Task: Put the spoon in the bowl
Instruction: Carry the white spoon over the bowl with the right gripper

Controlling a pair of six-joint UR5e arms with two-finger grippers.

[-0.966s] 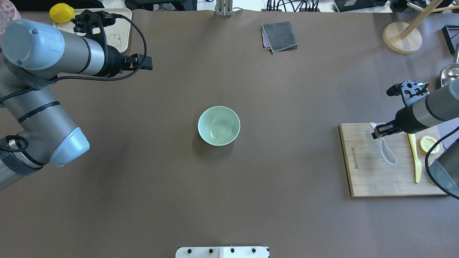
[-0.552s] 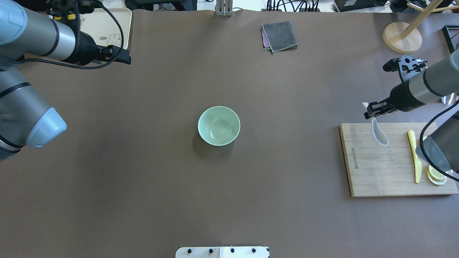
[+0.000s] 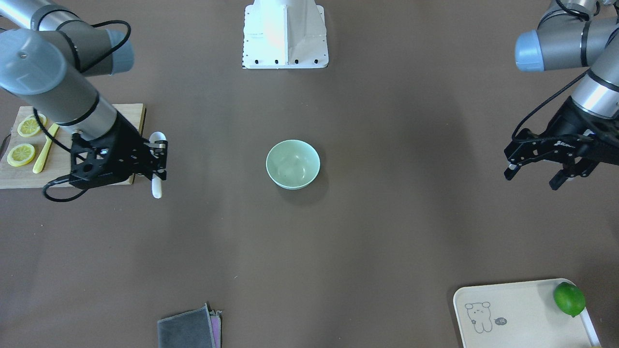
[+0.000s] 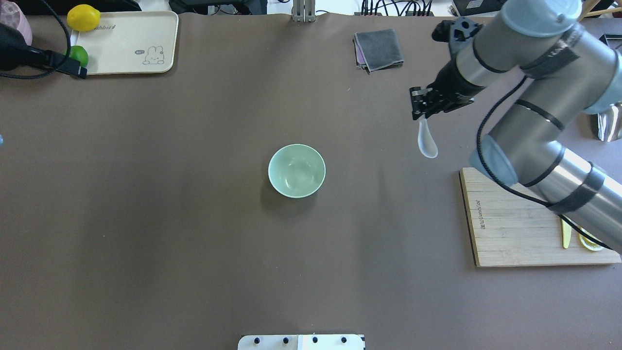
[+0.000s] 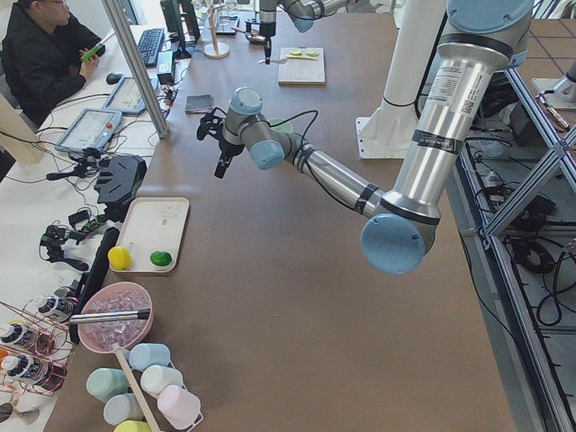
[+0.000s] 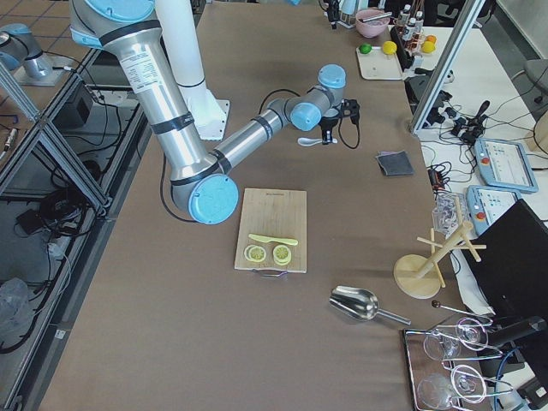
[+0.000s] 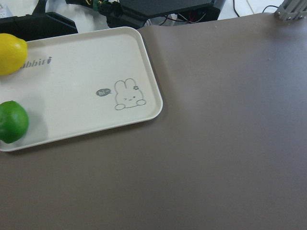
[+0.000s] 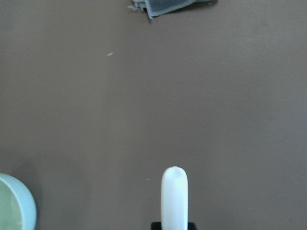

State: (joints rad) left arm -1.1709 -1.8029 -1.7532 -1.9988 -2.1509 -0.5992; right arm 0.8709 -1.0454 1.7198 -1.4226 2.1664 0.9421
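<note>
The right claw [image 4: 422, 113] is clamped on the handle of the white soup spoon [image 4: 428, 144], pinching it near the handle end – in the right wrist view that rounded end pokes up from between the fingers at the bottom centre of the frame. The spoon is lifted clear of the brown worktop [image 4: 194, 243]; in the overhead view its scoop points toward the bottom of the frame. It hangs in the upper right of that view, well apart from the mint-green bowl [image 4: 296, 170], which stands upright near the middle of the worktop with nothing in it. Only a sliver of the bowl's rim shows in the right wrist view, at the lower left corner. Below and to the right of the spoon in the overhead view lies the wooden cutting board [image 4: 510, 233], partly covered by the right arm; the front-facing view shows a yellow plastic knife [image 3: 43, 150] and two lemon slices [image 3: 22, 154] on it at the left edge of the frame. A folded grey cloth [image 4: 379, 48] lies toward the top of the overhead view, left of the right claw. The left claw [image 3: 532, 176] hangs at the right edge of the front-facing view with its fingers apart and nothing between them – far from the bowl. Its wrist camera looks down on a cream tray with a rabbit drawing [image 7: 86, 67], which carries a lemon [image 7: 9, 53] and a lime [image 7: 12, 122] at its left end.
</note>
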